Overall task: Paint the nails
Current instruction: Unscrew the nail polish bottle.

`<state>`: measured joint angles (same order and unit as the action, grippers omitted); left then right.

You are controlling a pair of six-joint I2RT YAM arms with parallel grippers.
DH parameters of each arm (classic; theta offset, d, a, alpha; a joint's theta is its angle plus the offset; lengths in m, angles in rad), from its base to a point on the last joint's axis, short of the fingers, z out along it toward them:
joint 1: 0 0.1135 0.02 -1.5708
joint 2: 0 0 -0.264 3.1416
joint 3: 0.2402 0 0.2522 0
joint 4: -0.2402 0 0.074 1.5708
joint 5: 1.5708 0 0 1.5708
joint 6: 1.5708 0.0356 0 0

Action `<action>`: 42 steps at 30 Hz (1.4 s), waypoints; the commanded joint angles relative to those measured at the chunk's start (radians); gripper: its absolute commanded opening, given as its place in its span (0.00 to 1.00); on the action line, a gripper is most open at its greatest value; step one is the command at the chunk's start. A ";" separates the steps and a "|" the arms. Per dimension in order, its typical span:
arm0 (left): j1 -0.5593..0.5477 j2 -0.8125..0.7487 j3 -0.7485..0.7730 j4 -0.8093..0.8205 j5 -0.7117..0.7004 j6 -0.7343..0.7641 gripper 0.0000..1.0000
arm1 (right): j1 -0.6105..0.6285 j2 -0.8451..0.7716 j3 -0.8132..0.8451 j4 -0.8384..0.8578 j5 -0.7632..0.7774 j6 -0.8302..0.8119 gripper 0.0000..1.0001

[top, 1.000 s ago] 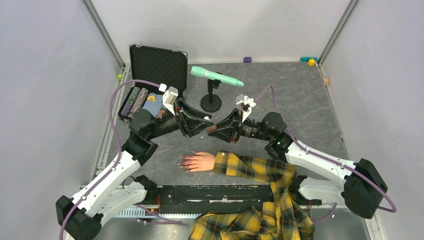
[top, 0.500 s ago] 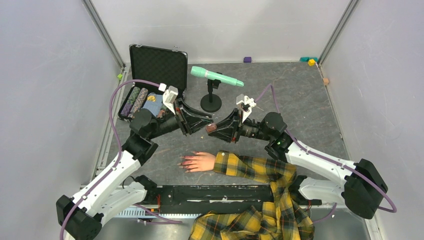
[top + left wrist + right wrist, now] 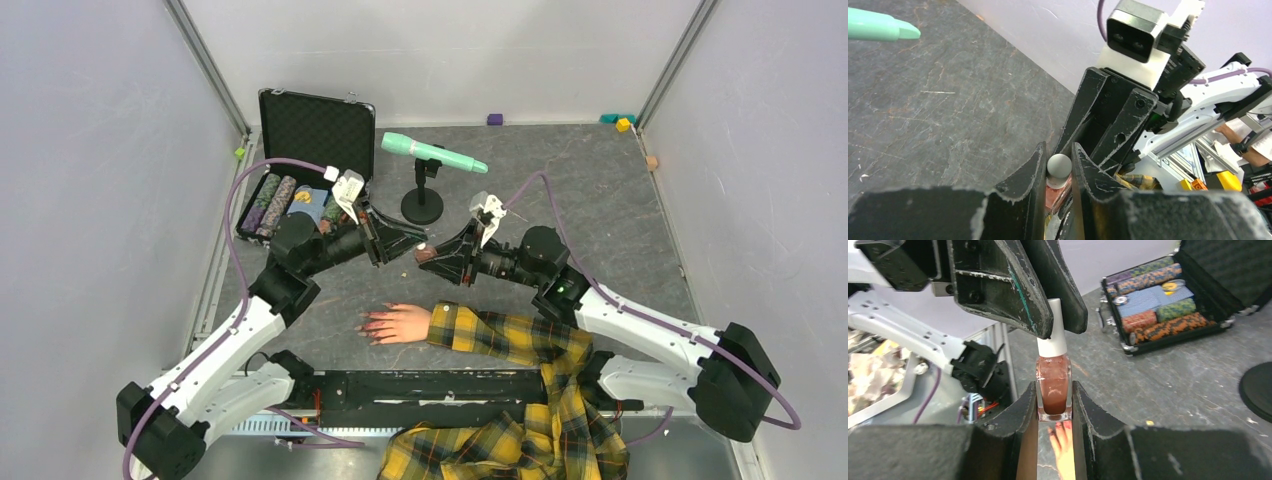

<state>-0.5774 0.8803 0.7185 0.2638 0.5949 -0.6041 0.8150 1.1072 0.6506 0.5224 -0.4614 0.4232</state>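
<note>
The mannequin hand point(image 3: 402, 323) lies palm down on the grey table in a yellow plaid sleeve point(image 3: 500, 338). Its red nails point(image 3: 368, 325) point left. Above it my two grippers meet tip to tip. My right gripper point(image 3: 1054, 387) is shut on the glass body of the brownish polish bottle point(image 3: 1053, 382). My left gripper point(image 3: 1058, 150) is shut on the bottle's white cap point(image 3: 1059, 165). The bottle point(image 3: 424, 254) hangs in the air between them. In the right wrist view the hand point(image 3: 1064, 447) and its nails point(image 3: 1060, 428) show below the bottle.
An open black case point(image 3: 300, 195) with poker chips stands at the back left. A mint-green microphone point(image 3: 432, 152) sits on a black stand point(image 3: 422, 205) behind the grippers. Small coloured blocks point(image 3: 622, 122) lie at the far edge. Plaid cloth point(image 3: 500, 445) drapes over the near edge.
The left gripper's jaws have narrowed onto the bottle cap. Both grippers, with the bottle between them, have shifted slightly toward the far side.
</note>
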 commanded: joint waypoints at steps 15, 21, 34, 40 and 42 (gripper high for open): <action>-0.020 0.087 0.116 -0.259 -0.069 0.031 0.02 | 0.324 0.070 0.144 -0.080 1.099 -0.302 0.00; -0.018 0.123 0.126 -0.293 -0.061 0.018 0.02 | 0.392 0.116 0.160 -0.017 1.180 -0.371 0.00; -0.004 0.094 0.138 -0.313 -0.072 0.043 0.91 | 0.404 0.085 0.126 -0.012 1.153 -0.395 0.00; -0.001 0.016 0.113 -0.269 -0.087 0.063 1.00 | 0.402 0.062 0.119 -0.037 1.150 -0.395 0.00; -0.001 -0.016 0.098 -0.231 -0.093 0.066 1.00 | 0.396 0.054 0.119 -0.052 1.141 -0.389 0.00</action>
<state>-0.5793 0.9329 0.8272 -0.0471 0.4915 -0.5743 1.2190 1.1969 0.7433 0.4324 0.6670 0.0387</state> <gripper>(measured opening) 0.993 0.286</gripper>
